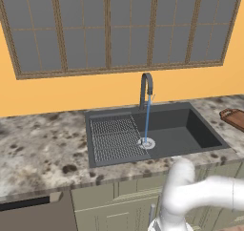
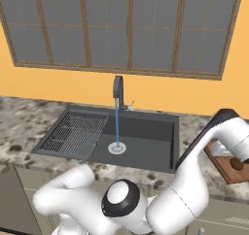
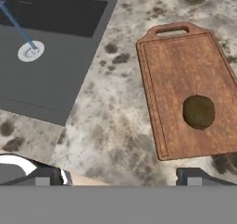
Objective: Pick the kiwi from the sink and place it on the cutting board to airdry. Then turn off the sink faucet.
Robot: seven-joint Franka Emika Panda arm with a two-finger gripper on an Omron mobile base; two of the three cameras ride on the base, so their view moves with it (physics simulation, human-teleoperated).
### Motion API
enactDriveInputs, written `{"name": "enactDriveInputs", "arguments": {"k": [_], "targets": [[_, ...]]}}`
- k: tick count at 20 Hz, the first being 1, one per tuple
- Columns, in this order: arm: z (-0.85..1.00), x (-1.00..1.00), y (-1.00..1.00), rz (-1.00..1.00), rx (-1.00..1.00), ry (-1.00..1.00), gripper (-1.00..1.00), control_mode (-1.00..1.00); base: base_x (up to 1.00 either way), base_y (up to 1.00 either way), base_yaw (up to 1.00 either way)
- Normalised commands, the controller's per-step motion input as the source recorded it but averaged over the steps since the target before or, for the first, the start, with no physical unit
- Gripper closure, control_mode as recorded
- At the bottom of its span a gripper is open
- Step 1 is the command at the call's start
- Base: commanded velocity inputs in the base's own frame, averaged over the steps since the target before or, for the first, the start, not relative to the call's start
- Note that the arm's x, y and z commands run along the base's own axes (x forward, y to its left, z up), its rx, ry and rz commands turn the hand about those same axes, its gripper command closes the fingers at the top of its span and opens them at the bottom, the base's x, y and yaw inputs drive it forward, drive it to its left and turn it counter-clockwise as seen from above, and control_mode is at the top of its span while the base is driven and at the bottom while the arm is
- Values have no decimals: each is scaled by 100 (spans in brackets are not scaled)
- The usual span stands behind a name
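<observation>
sink (image 1: pixel 200 130): dark basin set in the speckled counter (image 1: pixel 38 149); wire rack in its left half, round drain (image 1: pixel 147 142) right of the rack; no fruit is seen inside.
sink faucet (image 1: pixel 146 89): gooseneck at the back rim; a blue water stream (image 1: pixel 147 120) is seen falling onto the drain, so it is judged not yet turned off.
cutting board (image 3: pixel 190 89): lies on the counter right of the sink, handle end away from the tool.
kiwi (image 3: pixel 198 111): rests on the board, toward its right side, touched by nothing; pick-and-place step is judged done.
tool (image 3: pixel 120 177): held above the counter between sink and board; fingers set wide apart, nothing held between them.
progress: first half finished; faucet shut-off is left, the tool must be brought back left to the faucet.
</observation>
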Motion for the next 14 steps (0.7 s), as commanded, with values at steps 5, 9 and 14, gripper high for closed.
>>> {"name": "enactDriveInputs", "arguments": {"k": [5, 9, 14], "targets": [[0, -77, 100, 0, -19, -33, -100, -100, 0, 0, 0], [33, -61, 87, -4, -6, -34, -100, -100, 0, 0, 0], [76, -4, 36, 1, 1, 1, -100, -100, 0, 0, 0]]}}
